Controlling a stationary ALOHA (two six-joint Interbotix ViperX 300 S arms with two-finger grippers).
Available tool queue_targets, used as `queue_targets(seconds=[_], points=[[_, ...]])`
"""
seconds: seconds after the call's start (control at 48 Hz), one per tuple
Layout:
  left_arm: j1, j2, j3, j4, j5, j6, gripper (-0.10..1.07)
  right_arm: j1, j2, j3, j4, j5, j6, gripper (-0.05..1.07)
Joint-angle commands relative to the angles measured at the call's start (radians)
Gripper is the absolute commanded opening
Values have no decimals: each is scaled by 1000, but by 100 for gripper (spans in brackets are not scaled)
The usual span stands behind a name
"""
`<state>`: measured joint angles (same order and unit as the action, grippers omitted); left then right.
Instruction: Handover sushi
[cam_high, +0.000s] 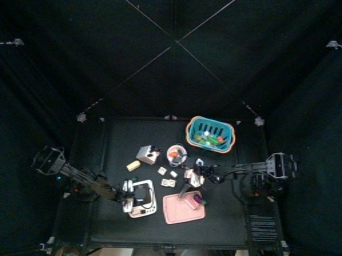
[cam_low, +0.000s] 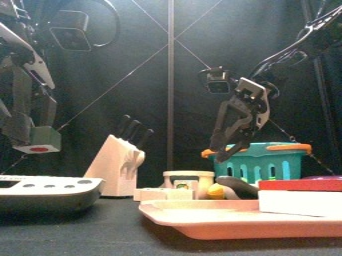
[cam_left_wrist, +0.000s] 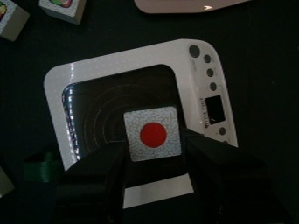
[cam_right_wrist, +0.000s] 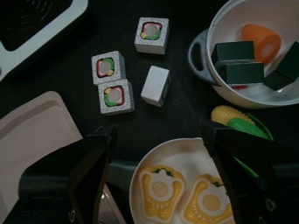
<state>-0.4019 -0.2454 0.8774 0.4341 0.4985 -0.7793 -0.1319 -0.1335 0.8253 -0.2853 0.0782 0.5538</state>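
Note:
My left gripper (cam_left_wrist: 152, 164) is shut on a white sushi piece with a red dot (cam_left_wrist: 152, 133) and holds it above the black top of a white toy cooktop (cam_left_wrist: 70, 96). In the front view the left gripper (cam_low: 40, 132) hangs at the left with the sushi (cam_low: 40, 148) above the cooktop (cam_low: 47, 190). My right gripper (cam_right_wrist: 163, 166) is open and empty, above a frying pan with two fried eggs (cam_right_wrist: 176, 150). It hangs right of the middle in the front view (cam_low: 241, 125). Three sushi rolls (cam_right_wrist: 107, 66) and a white piece (cam_right_wrist: 156, 85) lie on the table.
A white pot (cam_right_wrist: 201, 61) holds toy food. A corn cob (cam_right_wrist: 233, 118) lies beside the frying pan. A pink tray (cam_low: 201, 212) and a red and white box (cam_low: 301, 195) are at the front right. A knife block (cam_low: 118, 160) and a teal basket (cam_low: 267, 160) stand behind.

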Motion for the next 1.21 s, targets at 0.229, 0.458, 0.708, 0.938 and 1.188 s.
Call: queue_targets(seconds=[0.229,0.458,0.708,0.938,1.188], points=[[40,-9,-32,97,-17,0,63,8,-35,-51,31,-8,3,103],[130,-9,-46,225,-81,-2,63,18,-48,-95,127,-18,2,103],[255,-9,-74,333,-192,-2,63,15,-52,-115,247,-106,3,103],[353,-9,-106,410,-247,-2,63,14,-52,-120,348,-172,3,103],[420,5,-152,472,-296,-2,63,11,-51,-120,397,-225,3,103]])
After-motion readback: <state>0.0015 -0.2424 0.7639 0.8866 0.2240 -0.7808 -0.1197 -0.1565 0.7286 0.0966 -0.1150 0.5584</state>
